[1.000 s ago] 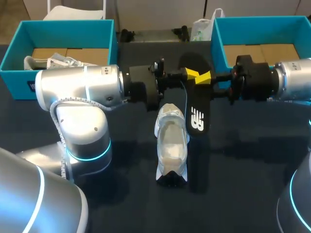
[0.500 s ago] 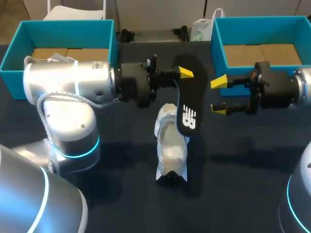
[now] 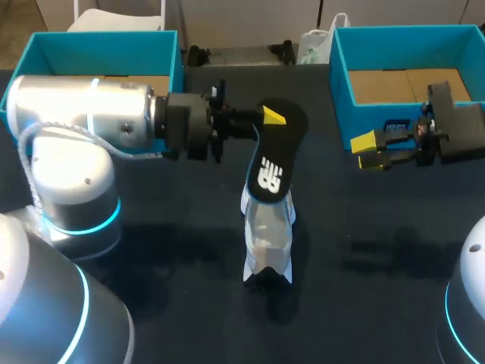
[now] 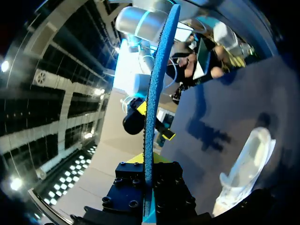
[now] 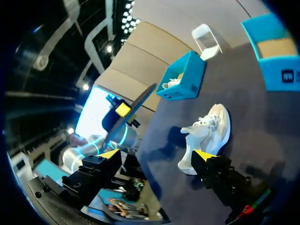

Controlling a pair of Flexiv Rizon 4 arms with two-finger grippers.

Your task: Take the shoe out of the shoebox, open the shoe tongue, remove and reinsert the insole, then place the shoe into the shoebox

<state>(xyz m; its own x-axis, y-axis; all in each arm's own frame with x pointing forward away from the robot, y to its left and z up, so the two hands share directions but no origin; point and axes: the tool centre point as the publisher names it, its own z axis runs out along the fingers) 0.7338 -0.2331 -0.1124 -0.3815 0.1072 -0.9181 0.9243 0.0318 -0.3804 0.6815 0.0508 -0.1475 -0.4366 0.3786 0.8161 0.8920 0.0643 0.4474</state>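
Observation:
A black insole (image 3: pixel 271 163) hangs tilted over the toe of a white shoe (image 3: pixel 267 235) that lies on the dark table. My left gripper (image 3: pixel 265 117) is shut on the insole's upper end. In the left wrist view the insole (image 4: pixel 154 93) shows edge on, clamped between that gripper's (image 4: pixel 147 180) fingers, with the shoe (image 4: pixel 248 164) lying below. My right gripper (image 3: pixel 367 150) stands open and empty, well right of the insole, in front of the right box. From the right wrist view its own gripper (image 5: pixel 156 157) is wide open, and the shoe (image 5: pixel 206 133) and the insole (image 5: pixel 136 105) lie ahead.
A teal shoebox (image 3: pixel 98 45) stands at the back left, partly behind my left arm, with white contents showing in the right wrist view. A second teal shoebox (image 3: pixel 402 38) stands at the back right. A white bag (image 3: pixel 314 45) sits between them at the far edge.
My right gripper let go of the insole, opened wide and drew back to the right. My left gripper carried the insole leftward and swung it down over the shoe.

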